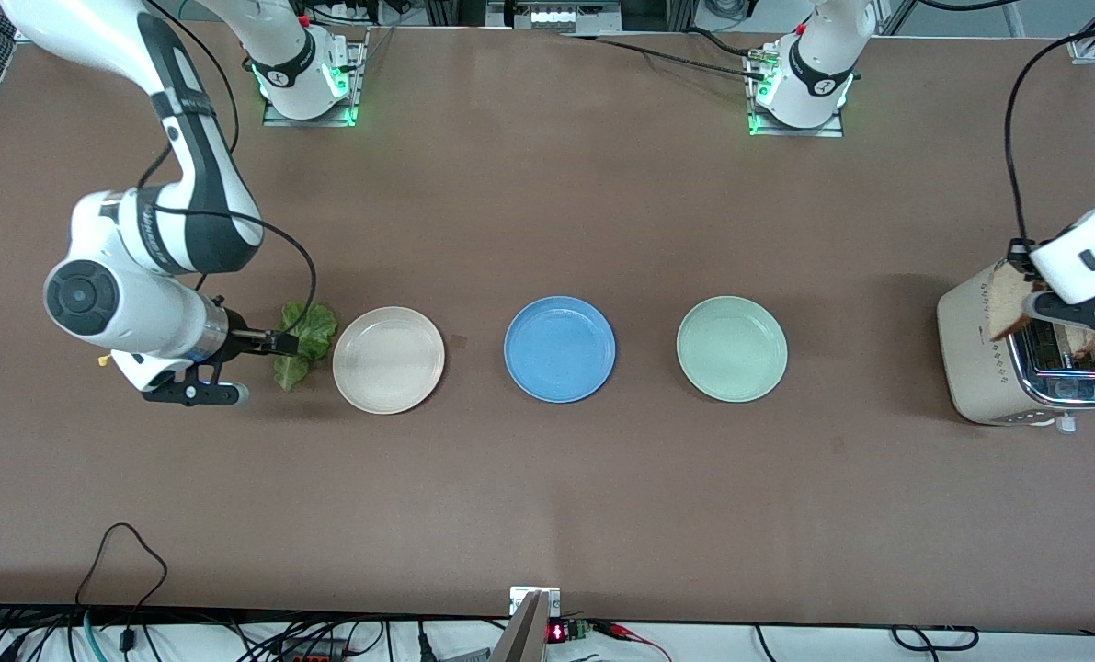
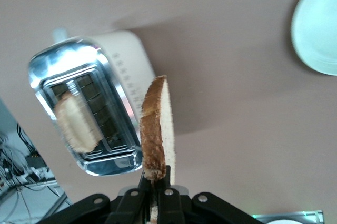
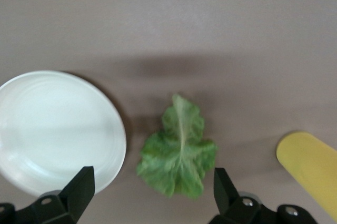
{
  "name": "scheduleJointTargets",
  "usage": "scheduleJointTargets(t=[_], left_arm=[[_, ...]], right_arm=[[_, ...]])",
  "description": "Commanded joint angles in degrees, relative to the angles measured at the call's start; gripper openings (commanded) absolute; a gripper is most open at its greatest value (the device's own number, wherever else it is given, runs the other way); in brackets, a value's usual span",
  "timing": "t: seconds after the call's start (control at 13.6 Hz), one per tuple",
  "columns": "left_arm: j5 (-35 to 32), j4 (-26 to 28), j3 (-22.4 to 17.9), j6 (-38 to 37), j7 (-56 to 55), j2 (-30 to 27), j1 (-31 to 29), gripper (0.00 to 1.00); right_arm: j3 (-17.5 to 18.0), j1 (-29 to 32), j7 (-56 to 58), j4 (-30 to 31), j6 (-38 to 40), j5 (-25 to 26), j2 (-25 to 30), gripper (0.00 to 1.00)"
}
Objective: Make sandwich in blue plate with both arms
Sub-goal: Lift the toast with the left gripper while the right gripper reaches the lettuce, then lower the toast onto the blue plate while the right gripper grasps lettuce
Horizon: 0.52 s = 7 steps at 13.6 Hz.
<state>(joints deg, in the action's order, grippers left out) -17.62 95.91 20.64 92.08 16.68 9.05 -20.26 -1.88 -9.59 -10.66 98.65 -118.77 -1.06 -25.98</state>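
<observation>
Left gripper [image 2: 156,199] clamped tight on a squarish toasted bread slice with brown crust [image 2: 156,125], held on edge in the air over the cream toaster with chrome top [image 1: 1016,368] at the left arm's end of the table. A second pale bread slice [image 2: 76,123] sits in a toaster slot. Right gripper [image 3: 152,190] spread wide, empty, over the crinkled green lettuce leaf [image 3: 178,150], which lies on the brown table [image 1: 547,496] just beside the round cream-white plate [image 1: 388,359]. A yellow object [image 3: 310,171] lies near the leaf; can't tell what it is. Round medium-blue shallow plate [image 1: 560,349] sits bare between the cream-white plate and the pale mint-green plate [image 1: 732,348], all three in a row, apart.
</observation>
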Motion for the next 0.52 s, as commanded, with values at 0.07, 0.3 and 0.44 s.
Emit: scheduleJointTargets(t=[0.07,0.3,0.44], left_arm=[[7.65,-1.60,6.16,-2.34,-1.56,1.67,-0.04,0.01],[17.24,-1.52,10.20,-6.28,-2.09,4.30,1.96,0.03],[22.60,-2.39,10.39,-5.95,-3.84,7.45,4.86,0.01]], right_arm=[[-0.32,1.76,-0.24,5.41,-10.76,-0.61,-2.05,1.00],[-0.32,1.86,-0.33,5.50,-11.66,-0.70,-3.99,1.00],[-0.32,1.86,-0.33,5.50,-12.36,-0.61,-5.65,1.00]])
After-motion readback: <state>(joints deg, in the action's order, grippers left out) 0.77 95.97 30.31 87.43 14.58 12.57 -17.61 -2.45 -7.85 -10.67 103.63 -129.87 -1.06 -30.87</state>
